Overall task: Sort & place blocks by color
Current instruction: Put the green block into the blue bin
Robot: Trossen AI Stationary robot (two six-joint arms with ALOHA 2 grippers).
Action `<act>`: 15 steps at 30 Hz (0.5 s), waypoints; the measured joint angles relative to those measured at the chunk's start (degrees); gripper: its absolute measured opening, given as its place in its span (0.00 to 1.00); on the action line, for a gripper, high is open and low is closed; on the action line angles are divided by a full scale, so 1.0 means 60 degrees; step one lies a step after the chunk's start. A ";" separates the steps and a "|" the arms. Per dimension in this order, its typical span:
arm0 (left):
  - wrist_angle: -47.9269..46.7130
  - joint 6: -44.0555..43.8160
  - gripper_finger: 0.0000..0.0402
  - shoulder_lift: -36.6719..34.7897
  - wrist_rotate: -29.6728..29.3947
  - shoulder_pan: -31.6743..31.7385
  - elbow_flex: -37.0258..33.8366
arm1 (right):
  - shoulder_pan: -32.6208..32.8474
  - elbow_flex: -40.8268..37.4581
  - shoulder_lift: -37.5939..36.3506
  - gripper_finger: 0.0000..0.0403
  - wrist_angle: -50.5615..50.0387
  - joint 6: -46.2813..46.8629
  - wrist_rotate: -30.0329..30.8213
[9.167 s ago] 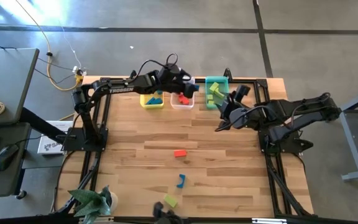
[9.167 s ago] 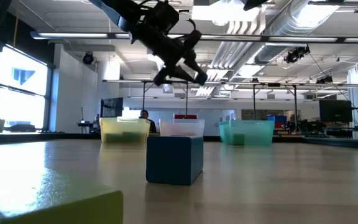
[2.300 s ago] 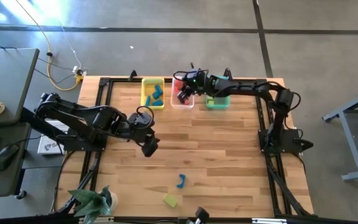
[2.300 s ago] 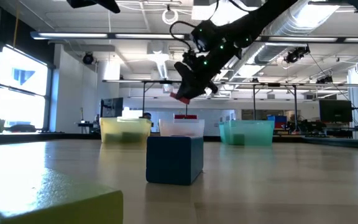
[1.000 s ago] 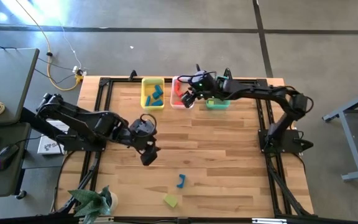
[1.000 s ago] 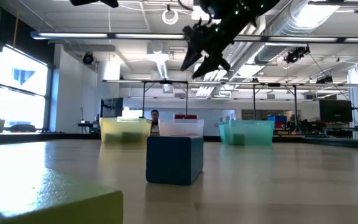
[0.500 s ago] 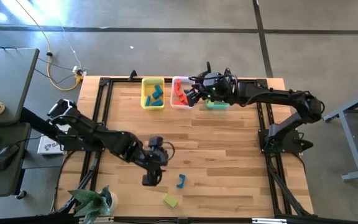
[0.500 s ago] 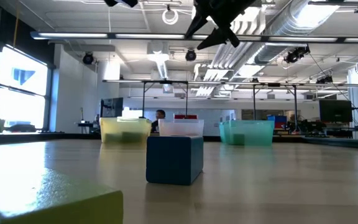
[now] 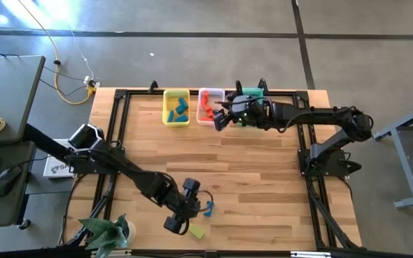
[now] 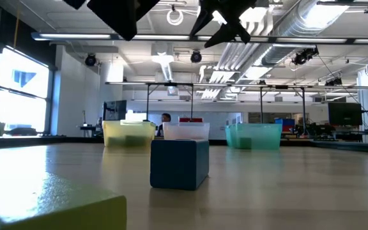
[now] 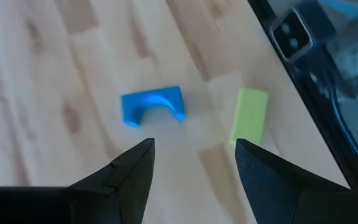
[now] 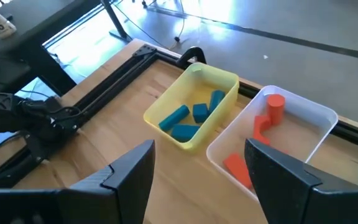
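Observation:
A blue arch block [image 9: 208, 208] and a yellow-green block [image 9: 196, 231] lie flat on the table near its near edge; the low view shows them as the blue block [image 10: 179, 163] and the green one [image 10: 50, 204]. My left gripper [image 11: 194, 155] hovers open just left of the arch [image 11: 152, 106] and the green block [image 11: 248, 115]. My right gripper [image 9: 219, 119] is open above the table beside the clear bin [image 9: 208, 107]. Blue blocks [image 12: 191, 115] lie in the yellow bin [image 12: 225, 84], red blocks [image 12: 263, 127] in the clear bin [image 12: 319, 115].
The three bins stand in a row at the far edge: yellow [image 9: 176, 107], clear, and teal [image 9: 250, 93], the last partly under my right arm. A potted plant [image 9: 106, 231] sits at the near left corner. A black frame rail [image 11: 303, 81] runs along the near edge.
My left gripper has swept toward the near edge and leftward, ending beside the blue arch. My right gripper has come down slightly and moved left and toward the far side, closer to the clear bin. The red block has left the table; the blue and green blocks there have stayed put.

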 joint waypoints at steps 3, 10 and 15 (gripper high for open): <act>0.0452 0.0001 0.53 0.0298 0.0292 -0.0109 0.0001 | 0.0153 0.0000 0.0000 0.59 -0.0159 0.0232 0.0250; 0.0968 0.0269 0.53 0.0876 0.0791 -0.0167 0.0001 | 0.0361 0.0000 0.0004 0.59 -0.0566 0.0666 0.0368; 0.0984 0.0282 0.53 0.1234 0.1029 -0.0203 0.0001 | 0.0539 0.0000 0.0007 0.59 -0.0781 0.0671 0.0469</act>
